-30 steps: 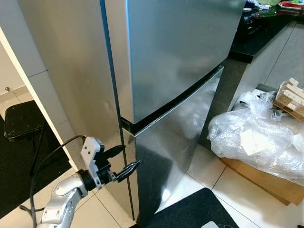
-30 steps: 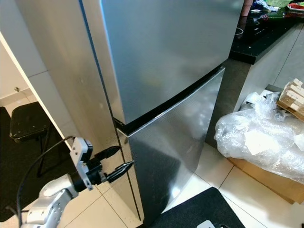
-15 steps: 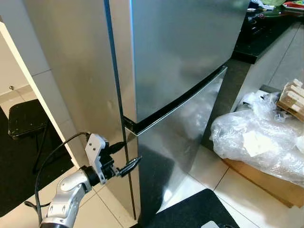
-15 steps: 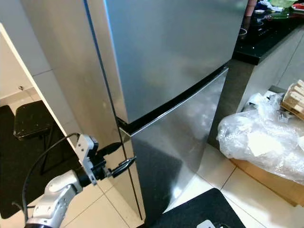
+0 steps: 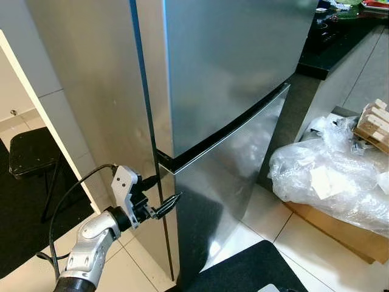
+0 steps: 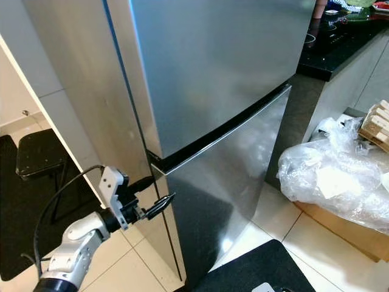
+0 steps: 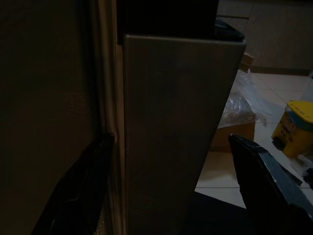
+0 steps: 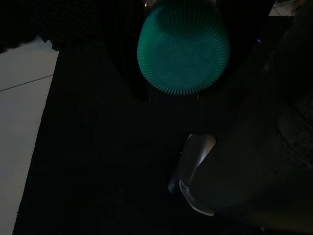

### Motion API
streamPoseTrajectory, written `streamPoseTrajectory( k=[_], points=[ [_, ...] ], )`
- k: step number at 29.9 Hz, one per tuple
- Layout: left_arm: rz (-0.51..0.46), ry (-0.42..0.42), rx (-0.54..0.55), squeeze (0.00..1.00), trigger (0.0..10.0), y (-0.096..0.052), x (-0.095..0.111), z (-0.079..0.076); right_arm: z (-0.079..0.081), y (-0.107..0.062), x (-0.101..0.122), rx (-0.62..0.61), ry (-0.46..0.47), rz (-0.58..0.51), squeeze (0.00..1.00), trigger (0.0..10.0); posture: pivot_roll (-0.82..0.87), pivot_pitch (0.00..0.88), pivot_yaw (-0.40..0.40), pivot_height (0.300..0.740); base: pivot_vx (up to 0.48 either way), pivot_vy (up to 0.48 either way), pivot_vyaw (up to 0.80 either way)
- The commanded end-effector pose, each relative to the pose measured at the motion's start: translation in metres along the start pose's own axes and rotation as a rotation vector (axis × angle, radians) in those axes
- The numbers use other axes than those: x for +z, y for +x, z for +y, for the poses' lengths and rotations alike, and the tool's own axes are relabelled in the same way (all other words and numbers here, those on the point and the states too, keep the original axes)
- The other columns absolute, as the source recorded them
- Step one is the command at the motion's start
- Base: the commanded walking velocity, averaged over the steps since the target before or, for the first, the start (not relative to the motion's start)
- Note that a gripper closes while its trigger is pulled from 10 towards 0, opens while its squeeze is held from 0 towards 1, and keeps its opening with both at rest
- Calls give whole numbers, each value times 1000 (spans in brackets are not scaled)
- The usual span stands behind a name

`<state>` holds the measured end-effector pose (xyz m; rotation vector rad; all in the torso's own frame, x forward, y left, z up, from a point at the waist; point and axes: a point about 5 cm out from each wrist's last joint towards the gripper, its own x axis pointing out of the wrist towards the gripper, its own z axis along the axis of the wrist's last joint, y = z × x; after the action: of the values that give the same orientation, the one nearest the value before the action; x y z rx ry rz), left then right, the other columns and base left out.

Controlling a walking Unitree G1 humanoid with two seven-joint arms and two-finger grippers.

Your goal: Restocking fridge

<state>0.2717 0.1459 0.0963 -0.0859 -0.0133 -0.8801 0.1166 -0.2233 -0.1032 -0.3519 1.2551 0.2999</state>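
Straddling the lower fridge door's (image 5: 225, 182) free edge, the left pincer (image 5: 161, 194) is spread open, while the right pincer (image 8: 183, 73) grips a green-capped container (image 8: 183, 51).

Left arm (image 5: 91, 243): silver forearm rises from the lower left, bent upward at the wrist, with a black cable (image 5: 67, 201) looping back from the white wrist housing (image 5: 124, 185). Left gripper (image 5: 163, 193): two long black fingers spread apart, pointing forward and to the robot's right, one finger above the other; the left wrist view shows both fingers (image 7: 83, 191) parted with a wide gap between them. Right gripper (image 8: 183, 54): seen in the dark right wrist view, its fingers closed around a green ribbed cap.
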Motion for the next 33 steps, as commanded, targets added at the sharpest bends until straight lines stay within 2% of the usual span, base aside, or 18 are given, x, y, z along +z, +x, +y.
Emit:
streamPoseTrajectory(
  k=[1,7,11,18,23,33],
  points=[
    [-14,22,-42,0,10000,13,4,-3,2,0,0,1,-1,4,0,10000,-52,0,18,740,0,0,0],
    [-35,10,-130,0,10000,23,8,-14,2,1,0,1,3,4,0,10000,-52,0,20,740,0,0,0],
    [-37,-35,-259,0,10000,30,5,-35,3,1,-1,2,8,6,0,10000,-52,0,23,740,0,0,0],
    [-46,-77,-355,0,10000,34,3,-54,4,1,-2,1,14,7,0,10000,-52,0,23,740,0,0,0],
    [-55,-103,-404,0,10000,36,3,-65,4,1,-2,-1,15,7,0,10000,-55,0,26,740,0,0,0],
    [-59,-121,-434,0,10000,38,4,-72,4,0,-5,-5,11,24,0,10000,-55,0,26,740,0,0,0]
  ],
)
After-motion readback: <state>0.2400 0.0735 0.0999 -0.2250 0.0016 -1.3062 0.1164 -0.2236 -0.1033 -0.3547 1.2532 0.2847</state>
